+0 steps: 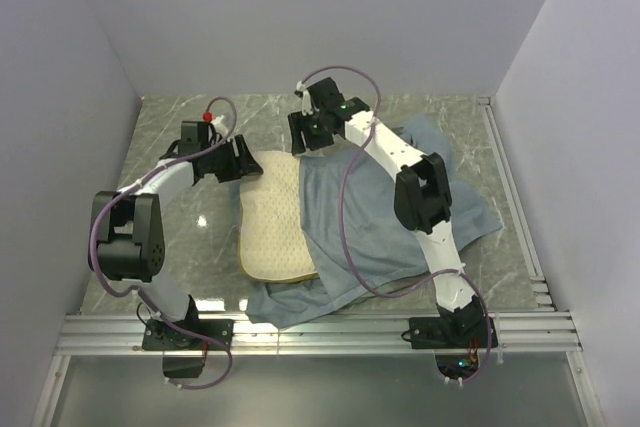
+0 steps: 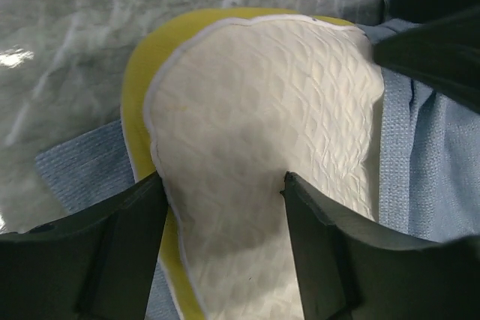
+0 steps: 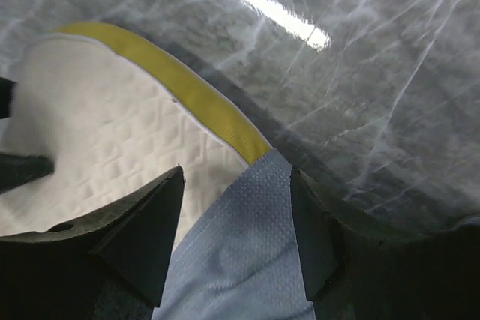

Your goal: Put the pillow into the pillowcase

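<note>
Overhead and wrist views of a two-arm bench cell. The work surface is a grey-green, marble-patterned desk (image 1: 205, 237) with a glossy finish that mirrors the overhead lighting as bright streaks. It is enclosed at the back and on both sides by plain pale lavender-white walls (image 1: 330, 17). A ribbed aluminium rail frame (image 1: 320, 332) runs along the near edge and carries the two arm bases, and a similar rail (image 1: 510, 197) borders the right side. The thick cream-white quilted foam pillow with a yellow side edge (image 1: 272, 217) lies flat on the desk slightly left of centre, its long axis running from near to far. The large limp blue-grey fabric pillowcase (image 1: 375, 217) is spread, creased, to the right of the pillow. It overlaps the pillow's right long side, and more of it shows beneath the pillow's near end. The left gripper (image 1: 240, 160) sits at the pillow's far-left corner, its black fingers spread apart over the quilted top and closed on nothing. The right gripper (image 1: 312, 135) sits at the far end, where the pillowcase edge meets the yellow band. Its fingers are likewise apart, with the fabric visible in the gap between them but not clamped.
</note>
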### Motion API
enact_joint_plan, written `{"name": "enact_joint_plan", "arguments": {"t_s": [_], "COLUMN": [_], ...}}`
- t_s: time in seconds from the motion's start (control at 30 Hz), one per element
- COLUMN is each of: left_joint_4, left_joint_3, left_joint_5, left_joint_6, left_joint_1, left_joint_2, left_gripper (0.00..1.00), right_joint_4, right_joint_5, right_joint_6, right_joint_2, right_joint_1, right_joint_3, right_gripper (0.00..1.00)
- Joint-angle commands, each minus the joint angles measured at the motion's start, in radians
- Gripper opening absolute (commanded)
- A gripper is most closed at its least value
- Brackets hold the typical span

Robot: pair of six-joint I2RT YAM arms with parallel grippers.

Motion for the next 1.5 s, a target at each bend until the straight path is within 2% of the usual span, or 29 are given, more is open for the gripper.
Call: {"name": "enact_joint_plan", "arguments": {"t_s": [0.0, 0.07, 0.1, 0.2, 0.3, 0.33, 0.4, 0.43, 0.53, 0.63, 0.8, 0.93, 1.0, 1.17, 1.23, 1.27, 1.3, 1.33, 1.47], "left_joint_4": [0.055, 0.051, 0.043, 0.012, -0.008, -0.011, -0.008, -0.008, -0.009, -0.009, 0.003, 0.001, 0.001, -0.014, -0.018, -0.018, -0.022, -0.022, -0.02], "left_joint_3": [-0.015, -0.038, -0.047, -0.09, -0.126, -0.133, -0.15, -0.158, -0.169, -0.172, -0.175, -0.179, -0.183, -0.201, -0.213, -0.218, -0.219, -0.221, -0.216], "left_joint_5": [0.031, 0.034, 0.033, 0.01, -0.021, -0.022, -0.033, -0.035, -0.041, -0.039, -0.003, 0.002, 0.001, -0.007, -0.004, -0.003, -0.002, 0.001, 0.004], "left_joint_6": [0.002, 0.01, 0.016, 0.036, 0.065, 0.07, 0.081, 0.084, 0.093, 0.102, 0.104, 0.117, 0.136, 0.182, 0.193, 0.193, 0.193, 0.194, 0.193], "left_joint_1": [-0.044, -0.075, -0.082, -0.092, -0.09, -0.09, -0.09, -0.09, -0.09, -0.087, -0.084, -0.083, -0.084, -0.081, -0.081, -0.081, -0.081, -0.081, -0.081], "left_joint_2": [0.02, 0.039, 0.057, 0.082, 0.082, 0.079, 0.068, 0.067, 0.065, 0.059, 0.036, 0.016, -0.005, -0.042, -0.05, -0.052, -0.052, -0.05, -0.049], "left_gripper": [0.66, 0.56, 0.34, 0.07, 0.01, 0.01, 0.0, 0.0, 0.0, 0.0, 0.0, 0.0, 0.0, 0.0, 0.0, 0.0, 0.0, 0.0, 0.0], "right_joint_4": [-0.009, 0.009, 0.016, 0.02, 0.017, 0.014, 0.023, 0.028, 0.043, 0.072, 0.204, 0.24, 0.206, 0.2, 0.203, 0.204, 0.201, 0.191, 0.149], "right_joint_5": [0.029, 0.038, 0.039, 0.049, 0.059, 0.065, 0.064, 0.049, 0.039, 0.007, -0.192, -0.221, -0.223, -0.211, -0.192, -0.188, -0.18, -0.166, -0.123], "right_joint_6": [0.051, 0.069, 0.075, 0.078, 0.085, 0.086, 0.091, 0.092, 0.103, 0.108, 0.161, 0.198, 0.195, 0.216, 0.223, 0.221, 0.214, 0.2, 0.186], "right_joint_2": [0.025, 0.032, 0.039, 0.052, 0.062, 0.06, 0.042, 0.03, -0.023, -0.098, -0.26, -0.303, -0.291, -0.293, -0.294, -0.29, -0.285, -0.277, -0.239], "right_joint_1": [0.009, 0.009, 0.012, 0.018, 0.024, 0.023, 0.02, 0.017, 0.009, 0.003, 0.0, -0.002, 0.0, -0.025, -0.035, -0.045, -0.048, -0.049, -0.057], "right_joint_3": [0.034, -0.011, -0.024, -0.051, -0.065, -0.066, -0.077, -0.092, -0.106, -0.136, -0.233, -0.224, -0.203, -0.21, -0.221, -0.227, -0.229, -0.226, -0.236], "right_gripper": [0.65, 0.63, 0.63, 0.6, 0.42, 0.31, 0.21, 0.12, 0.0, 0.0, 0.0, 0.03, 0.0, 0.0, 0.15, 0.16, 0.14, 0.0, 0.0]}}
